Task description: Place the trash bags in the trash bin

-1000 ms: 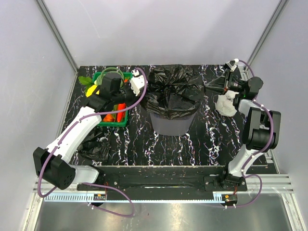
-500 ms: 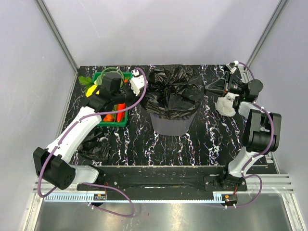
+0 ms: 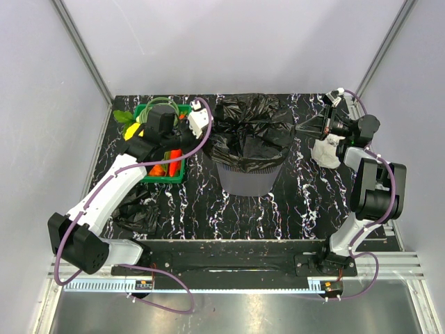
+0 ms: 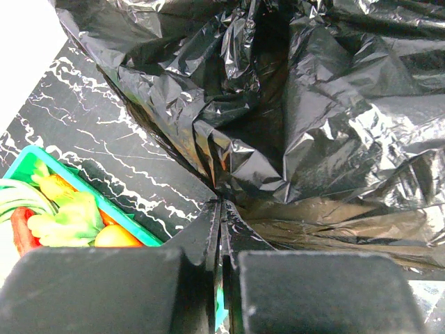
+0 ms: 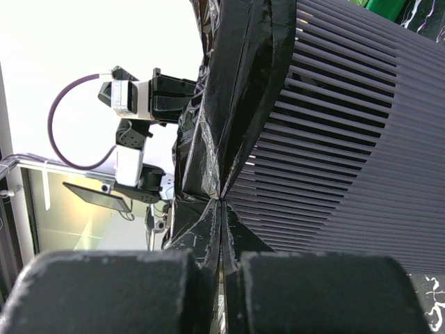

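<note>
no readable text, labels or numbers

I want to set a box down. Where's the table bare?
Bare: the strip in front of the trash bin, between the loose trash bag at left and the right arm; also between bin and white roll. Crowded: the far left, with green crate and left arm.

1. The thin black plastic film bag [image 4: 299, 118] is seen as glossy, wrinkled and soft.
2. The tall grey plastic bin [image 5: 361, 125] is formed of smooth, matt ribbed slats.
3. The black white-veined tabletop [image 3: 299, 202] is finished like polished marble.
4. The green plastic crate [image 4: 104, 203] is moulded smooth.
</note>
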